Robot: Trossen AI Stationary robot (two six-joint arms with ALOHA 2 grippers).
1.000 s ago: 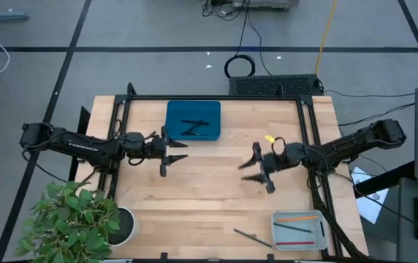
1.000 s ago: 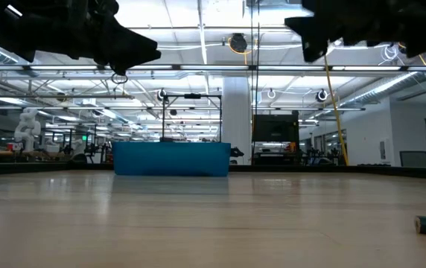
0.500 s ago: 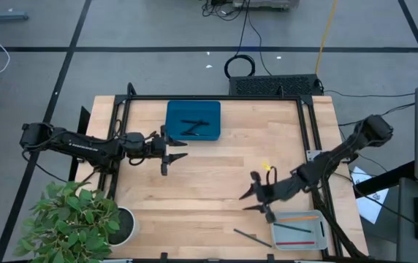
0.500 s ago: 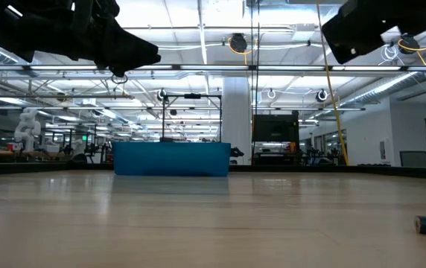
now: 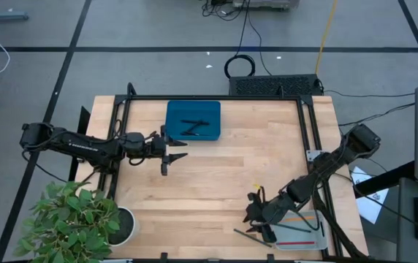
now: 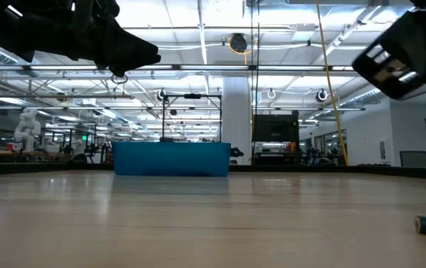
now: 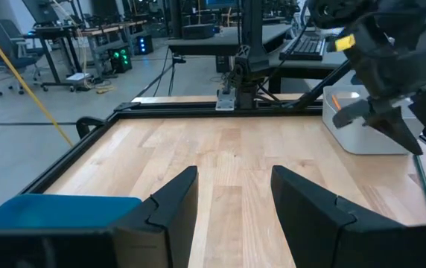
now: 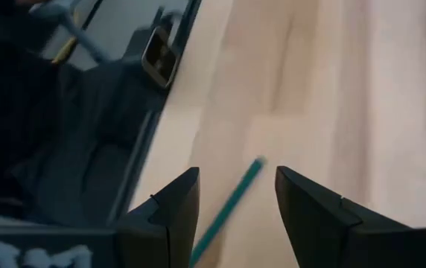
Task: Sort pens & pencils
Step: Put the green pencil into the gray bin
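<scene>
No brand, label or writing can be read. On the light wooden counter (image 5: 209, 175), the right tool (image 5: 256, 223) hangs near the front edge with its dark fingers (image 8: 313, 212) spread apart and nothing between them. A thin dark grey-green pencil (image 5: 251, 237) lies bare on the wood just in front of that tool, beside the white rectangular tray (image 5: 318, 237), which holds an orange pencil (image 5: 302, 217) and a red pencil (image 5: 297, 242). Three thin black pens (image 5: 193, 127) lie in the blue rectangular tray (image 5: 172, 113) at the back. The left tool (image 5: 172, 150) waits just in front of the blue tray, open and empty.
</scene>
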